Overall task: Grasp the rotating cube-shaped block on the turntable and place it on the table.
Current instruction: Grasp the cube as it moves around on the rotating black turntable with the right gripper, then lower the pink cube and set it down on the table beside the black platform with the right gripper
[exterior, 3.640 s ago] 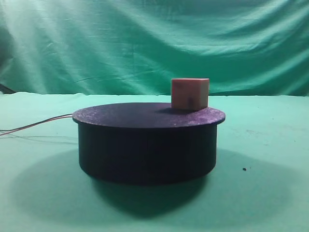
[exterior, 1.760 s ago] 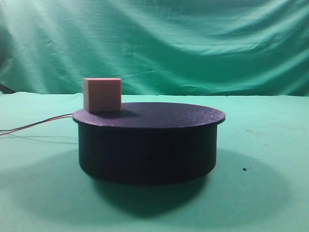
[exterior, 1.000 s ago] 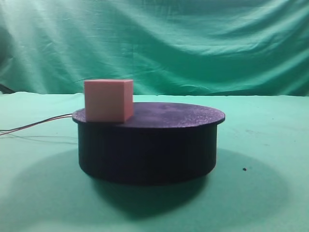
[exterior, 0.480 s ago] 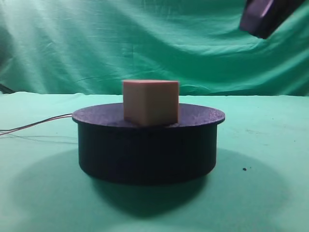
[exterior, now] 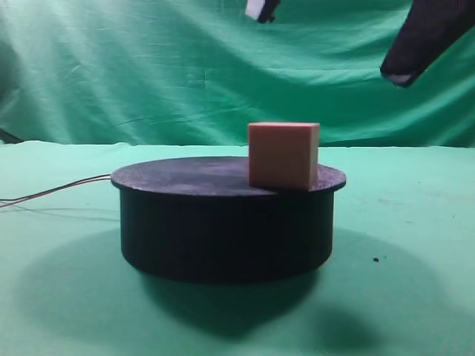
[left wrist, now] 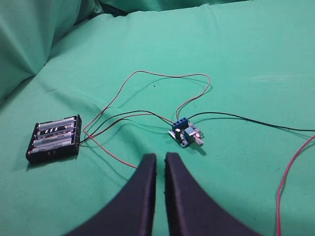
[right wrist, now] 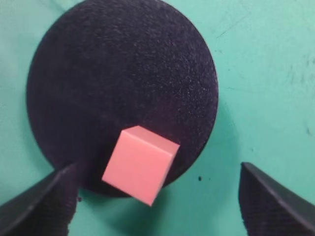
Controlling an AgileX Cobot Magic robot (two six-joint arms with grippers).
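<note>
right tool (right wrist: 157, 206) hangs high with fingers spread wide; left tool (left wrist: 160, 160) has fingers nearly together.

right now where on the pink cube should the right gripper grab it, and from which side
Judging from the right wrist view, come straight down from above and close on two opposite vertical faces of the cube-shaped block. It sits flat near the turntable rim, its top clear, but turned diagonal to the open right gripper, so rotate the wrist first.
</note>
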